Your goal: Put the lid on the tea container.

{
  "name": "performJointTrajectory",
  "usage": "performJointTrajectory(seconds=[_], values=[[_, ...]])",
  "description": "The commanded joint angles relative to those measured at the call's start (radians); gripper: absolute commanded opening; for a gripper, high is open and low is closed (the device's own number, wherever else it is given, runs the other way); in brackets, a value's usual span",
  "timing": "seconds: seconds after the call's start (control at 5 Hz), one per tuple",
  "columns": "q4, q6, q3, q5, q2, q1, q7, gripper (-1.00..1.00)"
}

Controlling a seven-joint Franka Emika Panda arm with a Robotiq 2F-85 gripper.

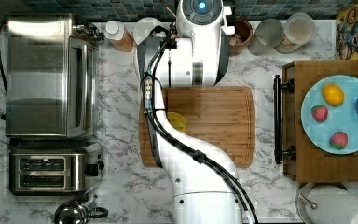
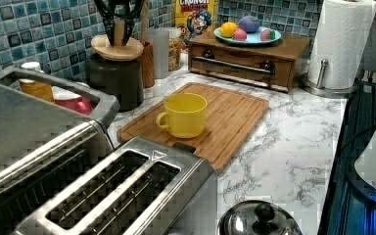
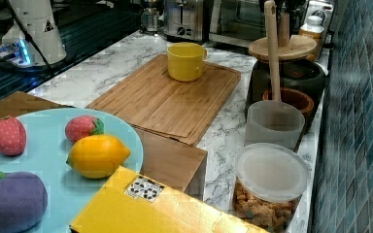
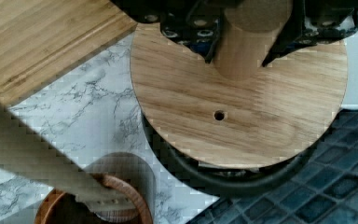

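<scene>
The gripper is clamped on the knob of the lid, holding the wooden disc just above the black rim of the tea container, slightly off-centre in the wrist view. The container stands on the marble table by the tiled wall, beside the cutting board carrying a yellow mug.

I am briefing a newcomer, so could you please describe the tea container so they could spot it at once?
Start at the wooden cutting board; the tea container stands just off it, by the tiled wall. It is round and black, the gripper holds the lid over it, unlike the brown cup.
</scene>
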Motion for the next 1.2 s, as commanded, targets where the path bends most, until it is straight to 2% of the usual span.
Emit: performJointTrajectory(seconds=[0.2,0.6,0.8,1.0,1.2], values=[[0.295,0.013,0.016,0.018,-0.010,0.026,0.039,-1.00],[0.377,-0.061,-0.010,-0.036,0.064,0.062,0.073,-1.00],[0.460,-0.130,-0.039,-0.042,0.117,0.073,0.058,-1.00],[0.543,-0.189,-0.023,-0.026,0.180,0.056,0.068,-1.00],[0.614,-0.246,-0.026,-0.027,0.221,0.062,0.061,-1.00]])
